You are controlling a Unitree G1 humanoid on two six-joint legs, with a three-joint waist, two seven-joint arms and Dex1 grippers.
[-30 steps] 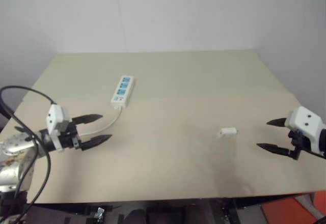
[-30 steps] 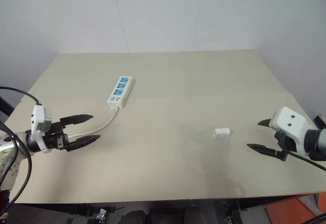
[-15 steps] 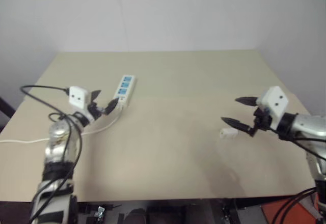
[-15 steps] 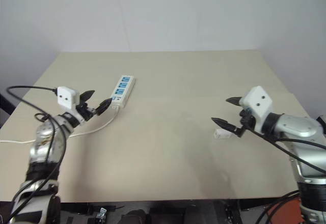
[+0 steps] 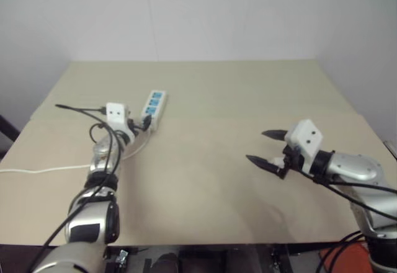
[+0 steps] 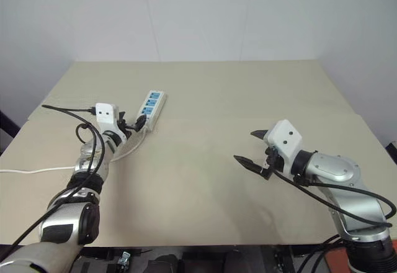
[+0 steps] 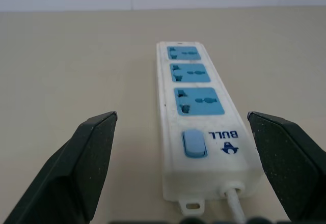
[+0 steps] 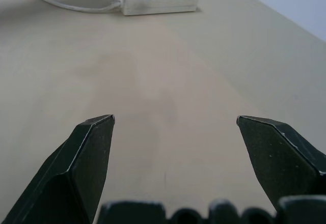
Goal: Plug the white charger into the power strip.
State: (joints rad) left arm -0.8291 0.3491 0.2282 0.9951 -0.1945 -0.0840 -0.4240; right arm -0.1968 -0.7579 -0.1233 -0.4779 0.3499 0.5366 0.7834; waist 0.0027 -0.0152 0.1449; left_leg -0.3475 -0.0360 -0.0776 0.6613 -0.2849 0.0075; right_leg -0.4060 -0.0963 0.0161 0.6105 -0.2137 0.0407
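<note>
- Left tool point(image 6: 133, 125): arm stretched forward over the table point(image 6: 205, 93), black fingers apart, empty, flanking the switch end of the power strip point(image 7: 196, 122) without touching it.
- Right tool point(image 6: 249, 150): forearm angled inward, fingers spread wide, empty, hovering above a small white block on the table.
- Power strip: far left of the table; three blue sockets, a blue switch point(image 7: 194, 143), marked "BULL"; white cord point(image 5: 37, 170) trails leftward.
- Setting: beige table, plain white wall point(image 5: 205, 12).

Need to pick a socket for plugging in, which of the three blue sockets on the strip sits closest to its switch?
The blue socket directly beside the switch, at the cord end of the power strip; the other two lie further along toward the far end.
</note>
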